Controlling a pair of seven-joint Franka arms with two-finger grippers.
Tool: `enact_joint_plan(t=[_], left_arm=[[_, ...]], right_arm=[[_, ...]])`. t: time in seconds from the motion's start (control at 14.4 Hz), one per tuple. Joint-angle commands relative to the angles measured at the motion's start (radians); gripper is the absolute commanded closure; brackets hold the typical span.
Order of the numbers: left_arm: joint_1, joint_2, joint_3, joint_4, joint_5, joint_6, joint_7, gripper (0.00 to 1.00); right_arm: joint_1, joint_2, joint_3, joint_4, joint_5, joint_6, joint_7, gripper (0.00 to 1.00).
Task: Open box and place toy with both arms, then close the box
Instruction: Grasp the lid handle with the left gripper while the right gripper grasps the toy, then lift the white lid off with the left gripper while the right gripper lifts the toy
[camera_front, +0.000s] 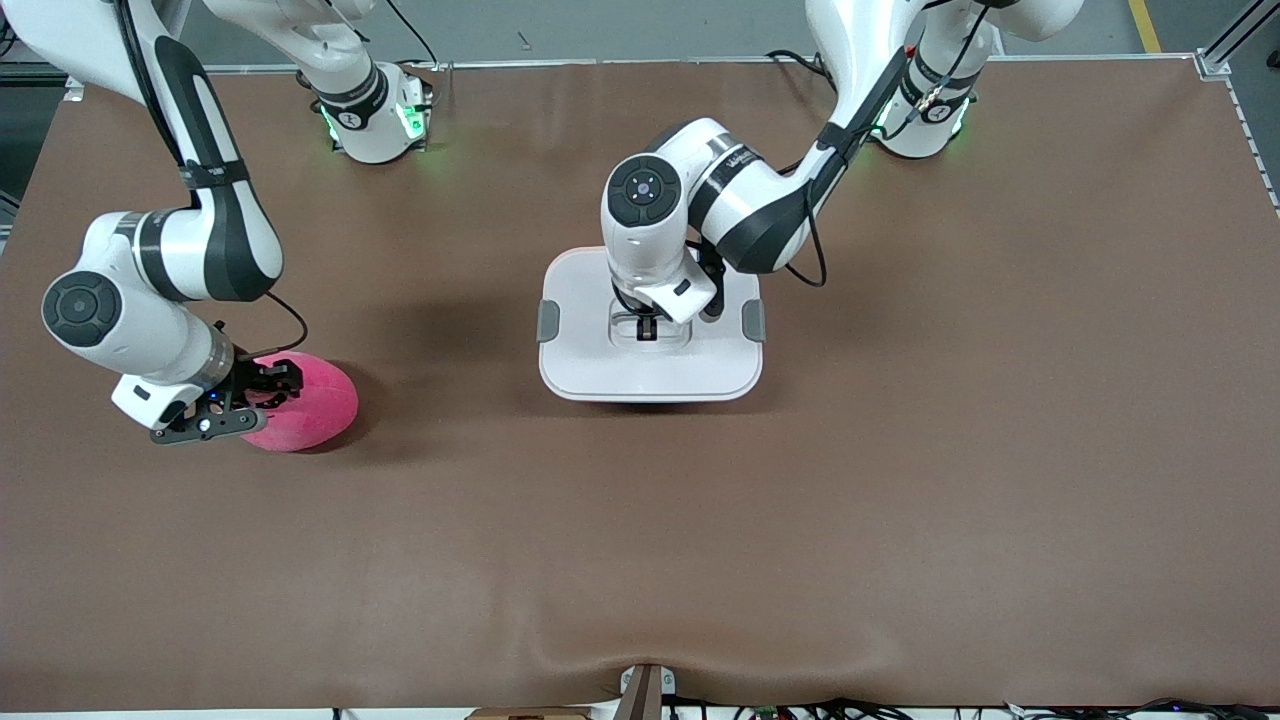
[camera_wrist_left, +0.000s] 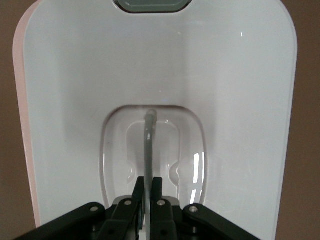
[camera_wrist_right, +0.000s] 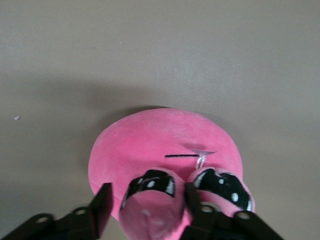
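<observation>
The left gripper (camera_wrist_left: 147, 192) pinches the lid handle (camera_wrist_left: 149, 145) of the box (camera_front: 650, 375) at mid-table. The right gripper (camera_wrist_right: 145, 210) straddles 1 bulging eye (camera_wrist_right: 150, 186) of the toy (camera_front: 305, 405), fingers spread, toward the right arm's end.

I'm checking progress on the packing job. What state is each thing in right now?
box: lid on, resting on the table.
lid handle: pinched by the left pincer.
left pincer: shut on the lid handle.
toy: on the table near the right arm's end, not lifted.
right pincer: around one bulging eye of the toy, fingers partly apart.
</observation>
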Motion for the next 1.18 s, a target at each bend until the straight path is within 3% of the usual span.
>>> enact_joint_plan(t=[0.0,0.49,0.76,1.11], left_arm=[[-0.002,-0.066,0.008,-0.008,0.005,-0.012,-0.010,1.00],[0.120,-0.112,0.011,-0.006,0.014,-0.013,0.055,1.00],[0.251,-0.147,0.008,-0.012,0.017,-0.044,0.175,1.00],[0.395,-0.220,0.002,-0.020,0.011,-0.148,0.332,1.00]], right_arm=[[-0.019,0.020,0.008,0.006,-0.015,-0.004,-0.006,1.00],[-0.016,0.013,0.008,0.029,-0.015,-0.020,-0.097,1.00],[0.001,0.001,0.014,0.171,-0.010,-0.160,-0.339,1.00],[0.141,0.004,0.014,0.322,-0.013,-0.198,-0.565,1.00]])
